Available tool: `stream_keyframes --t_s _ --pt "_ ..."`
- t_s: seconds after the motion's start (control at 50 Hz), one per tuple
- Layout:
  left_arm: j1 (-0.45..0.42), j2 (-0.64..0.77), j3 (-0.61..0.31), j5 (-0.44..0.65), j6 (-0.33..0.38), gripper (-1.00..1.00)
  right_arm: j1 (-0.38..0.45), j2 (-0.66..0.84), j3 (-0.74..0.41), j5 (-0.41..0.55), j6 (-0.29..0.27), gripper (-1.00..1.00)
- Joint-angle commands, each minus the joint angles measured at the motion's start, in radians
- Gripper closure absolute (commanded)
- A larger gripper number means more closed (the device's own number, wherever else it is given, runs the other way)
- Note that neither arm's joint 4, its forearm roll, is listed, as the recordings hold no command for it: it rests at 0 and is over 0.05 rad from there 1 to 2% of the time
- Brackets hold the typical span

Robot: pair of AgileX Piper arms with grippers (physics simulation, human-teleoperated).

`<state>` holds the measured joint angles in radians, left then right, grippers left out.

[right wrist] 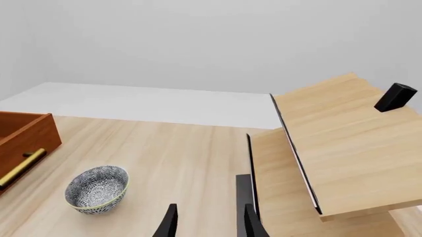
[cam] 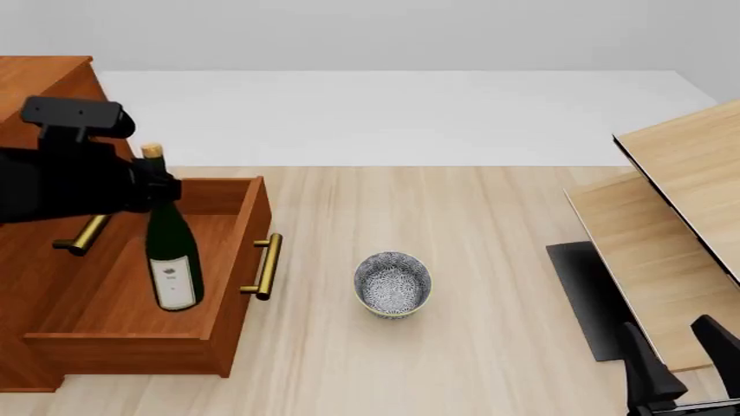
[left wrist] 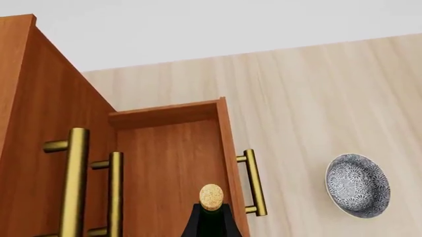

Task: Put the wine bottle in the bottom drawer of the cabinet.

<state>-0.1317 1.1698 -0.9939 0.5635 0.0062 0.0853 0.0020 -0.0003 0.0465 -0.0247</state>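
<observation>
Two arms at the bench [cam: 486,260], only the left one busy: left fingers [cam: 148,192] clamped on the neck of the wine bottle [cam: 172,251], w/ the bottle hanging near upright, cork up, above the open bottom drawer [cam: 225,299]; can't tell if its base touches the drawer floor. Drawer is pulled well out of the cabinet [cam: 41,87] at far left, brass handle [cam: 265,267] facing the speckled bowl [cam: 393,283], which sits nearby on the bench, apart from the drawer. Right fingers [right wrist: 208,222] are spread apart, holding nothing, low at the near right by the slanted wooden boards [cam: 682,217].
</observation>
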Motion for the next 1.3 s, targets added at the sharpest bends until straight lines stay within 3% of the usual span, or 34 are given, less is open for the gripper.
stream_keyframes --t_s 0.02,0.28,0.5,0.7,0.72,0.76,1.3 --pt "-0.003 0.006 0.015 -0.018 0.006 1.0 -0.003 0.0 0.0 -0.001 0.002 -1.0" --pt "-0.002 0.003 0.046 -0.036 0.03 1.0 -0.002 0.0 0.0 0.0 0.001 -1.0" --pt "-0.021 0.002 0.072 -0.054 0.008 1.0 -0.004 0.0 0.0 -0.001 0.003 -1.0" --pt "-0.003 0.01 0.095 -0.063 0.049 1.0 -0.005 0.0 0.0 -0.001 0.003 -1.0" --pt "-0.031 0.004 0.094 -0.059 -0.002 1.0 -0.004 0.0 0.0 -0.001 0.002 -1.0" --pt "-0.009 0.005 0.096 -0.066 0.034 1.0 -0.004 0.0 0.0 -0.001 0.002 -1.0" --pt "-0.032 0.056 0.125 -0.122 -0.012 1.0 -0.01 -0.001 0.0 -0.001 0.006 -1.0"
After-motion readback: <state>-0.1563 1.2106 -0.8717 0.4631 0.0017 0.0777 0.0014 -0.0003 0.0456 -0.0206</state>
